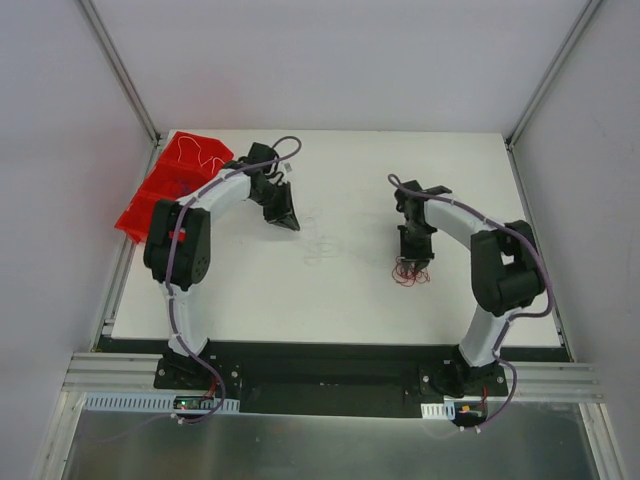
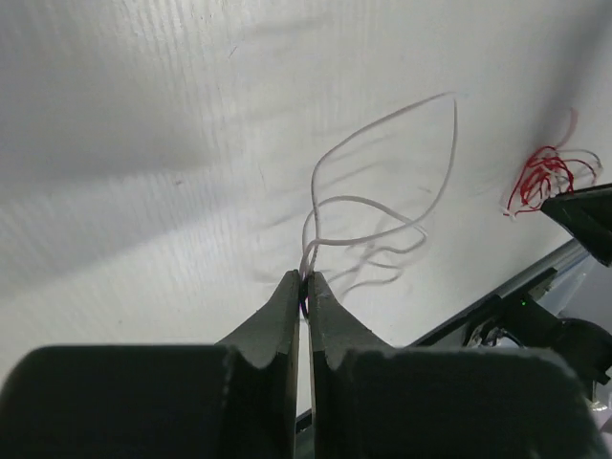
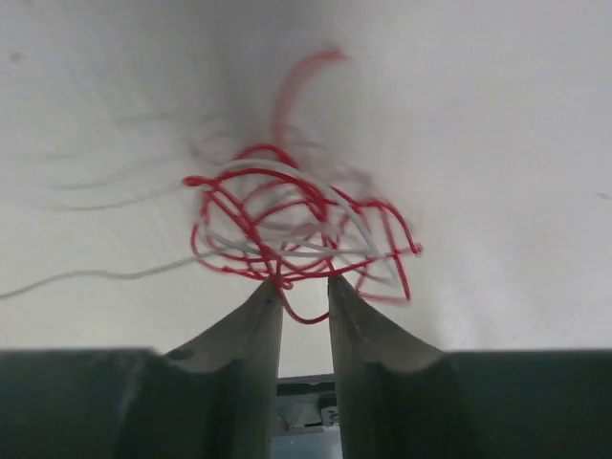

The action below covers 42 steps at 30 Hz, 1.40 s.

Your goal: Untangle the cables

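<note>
The cables lie in two groups on the white table [image 1: 250, 290]. In the left wrist view, pale grey-white cables [image 2: 382, 206] curl up in thin loops from my left gripper [image 2: 308, 279], which is shut on their near ends. They show faintly from above as pale cables [image 1: 320, 242] beside the left gripper [image 1: 288, 220]. A tangle of red cables [image 3: 296, 225] with pale strands through it sits just ahead of my right gripper [image 3: 304, 285]. Its jaws stand a little apart, with one red loop hanging in the gap. The same red cables [image 1: 410, 272] lie under the right gripper [image 1: 414, 258].
An open red box stands at the table's far left edge. One pale strand [image 3: 76, 277] runs left from the tangle. White walls and aluminium posts enclose the table; the arm bases sit on the black rail [image 1: 320, 375] at the near edge.
</note>
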{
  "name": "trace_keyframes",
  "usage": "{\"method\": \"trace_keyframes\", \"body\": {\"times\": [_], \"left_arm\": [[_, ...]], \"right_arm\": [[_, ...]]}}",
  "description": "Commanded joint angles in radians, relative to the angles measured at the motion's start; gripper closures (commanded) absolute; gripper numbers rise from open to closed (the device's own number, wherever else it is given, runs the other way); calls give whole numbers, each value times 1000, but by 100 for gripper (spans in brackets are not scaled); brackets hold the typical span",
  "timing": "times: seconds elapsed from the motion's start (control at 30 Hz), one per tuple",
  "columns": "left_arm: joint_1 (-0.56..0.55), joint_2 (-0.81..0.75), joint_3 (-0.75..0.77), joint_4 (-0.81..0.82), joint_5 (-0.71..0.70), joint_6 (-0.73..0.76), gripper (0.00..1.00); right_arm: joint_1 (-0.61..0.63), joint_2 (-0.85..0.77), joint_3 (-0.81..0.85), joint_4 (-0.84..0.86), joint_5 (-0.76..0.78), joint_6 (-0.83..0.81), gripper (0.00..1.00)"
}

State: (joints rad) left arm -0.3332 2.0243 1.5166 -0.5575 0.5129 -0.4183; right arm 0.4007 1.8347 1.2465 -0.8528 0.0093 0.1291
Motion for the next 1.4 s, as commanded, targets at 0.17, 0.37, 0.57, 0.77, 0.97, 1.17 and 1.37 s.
{"method": "trace_keyframes", "body": {"times": [0.17,0.37,0.57,0.77,0.97,1.17,1.37], "left_arm": [[13,-167,-53,-21,96,36,100],[13,-180,-39,-22,114,18,100],[11,-208,-50,-22,150,6,100],[13,-254,-62,-25,179,6,100],[13,-325,-62,-25,165,36,100],[25,-387,-85,-25,55,61,100],[72,-403,-127,-25,3,46,100]], "right_arm": [[-3,-207,99,6,-119,-161,29],[12,-103,145,196,-403,-132,26],[38,-39,139,348,-520,-200,26],[92,78,246,296,-321,-238,27],[141,144,309,253,-125,-198,41],[130,49,364,155,50,-166,97],[127,-322,331,116,191,-174,100]]}}
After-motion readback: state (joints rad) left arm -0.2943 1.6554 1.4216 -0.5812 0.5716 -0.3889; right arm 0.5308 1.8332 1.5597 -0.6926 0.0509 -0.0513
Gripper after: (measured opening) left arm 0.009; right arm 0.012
